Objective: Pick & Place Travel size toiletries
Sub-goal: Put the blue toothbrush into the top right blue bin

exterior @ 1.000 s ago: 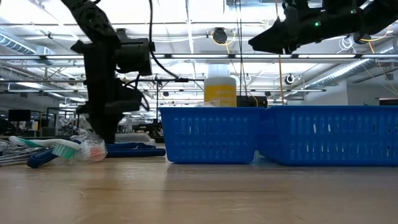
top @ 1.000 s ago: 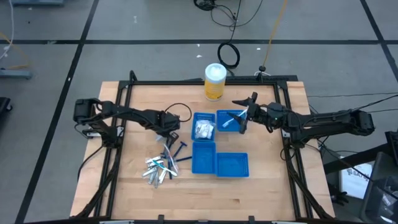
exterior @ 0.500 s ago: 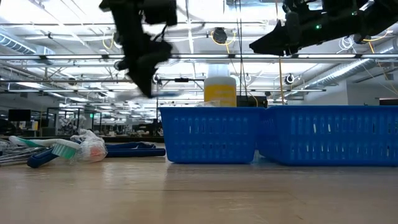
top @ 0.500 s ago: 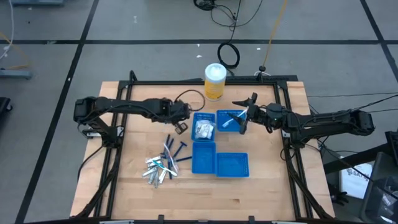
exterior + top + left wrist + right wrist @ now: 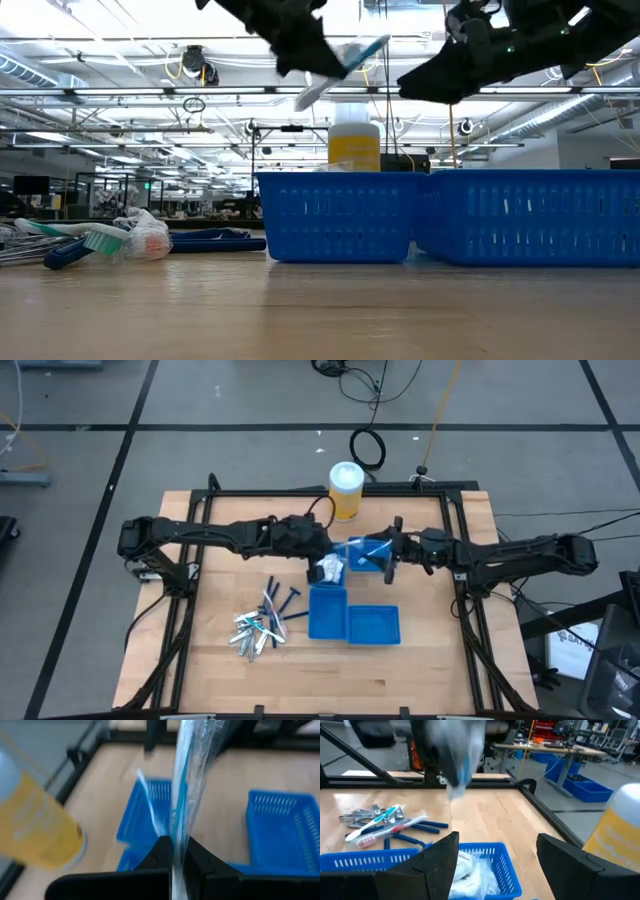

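Aloft, left gripper (image 5: 172, 851) clamped on a wrapped toothbrush (image 5: 186, 780) jutting out past its fingers over the trays (image 5: 350, 622), right gripper (image 5: 496, 851) alongside, fingers spread wide, holding nothing, other toiletries (image 5: 262, 622) heaped well apart.

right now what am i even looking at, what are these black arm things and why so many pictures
These are four camera views of one robot with two dark arms working at a wooden table. One camera looks straight down, one sits level with the tabletop, and one rides on each wrist.

The left gripper is shut on a wrapped toothbrush, held up above the blue mesh trays. The right gripper hangs open beside it, over the trays, holding nothing.

One tray holds clear packets. A pile of loose toiletries, toothbrushes, dark blue sticks and silvery tubes, lies on the table to the trays' left. A yellow canister with a white lid stands at the far edge.
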Motion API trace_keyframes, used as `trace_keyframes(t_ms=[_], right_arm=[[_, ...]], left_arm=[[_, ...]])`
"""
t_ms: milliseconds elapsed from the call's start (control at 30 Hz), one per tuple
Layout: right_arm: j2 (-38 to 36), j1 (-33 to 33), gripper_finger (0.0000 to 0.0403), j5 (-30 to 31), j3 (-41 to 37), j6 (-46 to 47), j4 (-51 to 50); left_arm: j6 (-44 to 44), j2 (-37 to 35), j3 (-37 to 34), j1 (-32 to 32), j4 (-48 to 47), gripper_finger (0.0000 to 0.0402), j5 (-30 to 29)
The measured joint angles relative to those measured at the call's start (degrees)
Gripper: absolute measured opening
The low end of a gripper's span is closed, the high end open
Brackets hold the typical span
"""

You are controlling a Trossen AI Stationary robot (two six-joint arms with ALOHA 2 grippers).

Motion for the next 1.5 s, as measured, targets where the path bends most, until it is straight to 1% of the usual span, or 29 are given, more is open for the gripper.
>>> trace_keyframes(t_ms=[100,133,200,367,433,500,600,700,800,933,1067,1100,1167,1267,1333,1400,1500], right_arm=[[2.9,0.0,0.0253,-0.1,0.0,1.6,4.9],[3.9,0.0,0.0253,-0.5,0.0,2.5,7.1],[6.3,0.0,0.0253,-2.4,0.0,4.2,12.2],[11.6,0.0,0.0253,-10.6,0.1,7.8,24.0],[12.8,0.0,0.0253,-12.0,0.0,9.1,26.8],[14.0,0.1,0.0253,-12.1,0.0,9.5,29.3],[14.5,0.4,0.0243,-12.0,0.0,9.3,29.2],[14.8,0.4,0.0219,-12.0,0.0,9.3,29.9],[14.9,0.4,0.0179,-12.0,0.0,9.3,30.7],[14.9,0.4,0.0110,-11.9,0.0,9.0,30.5],[14.8,0.4,0.0033,-12.0,0.0,8.6,30.6],[14.9,0.3,0.0020,-12.0,0.0,8.2,30.6],[14.9,0.3,0.0015,-12.0,0.0,7.6,30.6],[14.9,0.3,0.0022,-11.8,0.0,7.9,30.6],[14.9,0.3,0.0017,-11.5,0.0,8.0,30.6],[14.8,0.4,0.0013,-10.0,0.0,7.8,30.1],[13.8,0.2,0.0013,-7.2,0.1,7.8,26.7]], left_arm=[[2.1,0.5,0.0,-0.8,5.9,0.0014,0.1],[2.7,0.7,0.0,-1.0,7.2,0.0015,1.0],[3.6,1.2,0.0,-1.3,7.7,0.0014,2.8],[3.4,2.4,-0.1,-1.4,8.2,0.0007,2.8],[3.4,2.7,0.0,-1.3,8.7,0.0014,2.7],[2.9,2.9,0.0,-1.3,8.1,0.0018,2.7],[2.9,3.2,0.0,-1.3,8.3,0.0012,2.7],[2.9,3.2,0.0,-1.3,8.2,0.0006,2.7],[2.1,3.2,0.0,-1.3,8.3,0.0017,2.7],[1.9,3.2,0.0,-1.3,8.5,0.0026,2.7],[1.2,3.2,0.0,-1.3,8.4,0.0017,2.7],[0.9,3.2,0.0,-1.3,8.3,0.0013,2.7],[0.8,3.2,0.0,-1.3,8.3,0.0009,2.7],[0.4,3.2,0.0,-1.3,8.3,0.0014,2.7],[-0.1,3.2,0.0,-1.3,8.4,0.0029,2.7],[-1.0,3.2,0.0,-1.3,8.4,0.0048,2.0],[-2.3,2.3,0.0,-1.6,8.3,0.0079,-1.0]])
